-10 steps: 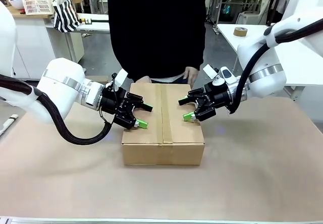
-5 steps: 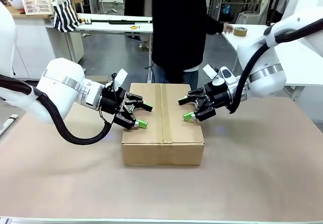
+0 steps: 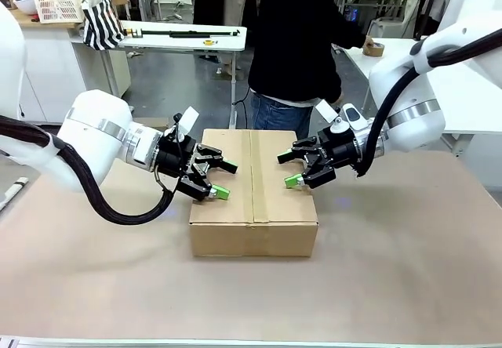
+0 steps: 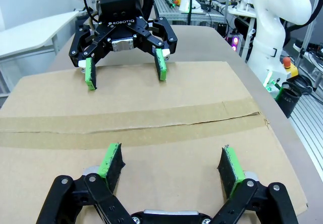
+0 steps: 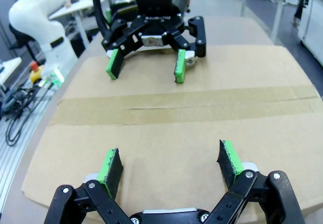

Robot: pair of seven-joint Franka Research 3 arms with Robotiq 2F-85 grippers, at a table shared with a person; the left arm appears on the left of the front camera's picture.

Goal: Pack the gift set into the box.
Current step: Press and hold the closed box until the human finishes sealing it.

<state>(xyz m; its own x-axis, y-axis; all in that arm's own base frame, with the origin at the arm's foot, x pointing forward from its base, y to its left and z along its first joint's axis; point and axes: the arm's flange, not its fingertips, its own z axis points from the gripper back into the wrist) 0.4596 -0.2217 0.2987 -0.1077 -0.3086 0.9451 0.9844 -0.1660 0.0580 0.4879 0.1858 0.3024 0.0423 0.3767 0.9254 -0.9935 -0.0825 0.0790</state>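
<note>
1. Your brown table (image 3: 408,262) sits in a busy workshop; a person (image 3: 302,42) stands at its far side, turned away.
2. The box (image 3: 255,199) lies mid-table, flaps down, tape strip (image 4: 126,128) along its seam.
3. Your left claw (image 3: 217,178) and right claw (image 3: 288,169) hover over its top, both spread apart, holding nothing.
4. Judging by the closed box, packing looks finished or nearly so.

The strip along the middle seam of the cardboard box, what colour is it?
Brown tape strip, slightly darker than the box; left wrist view shows it best.
</note>
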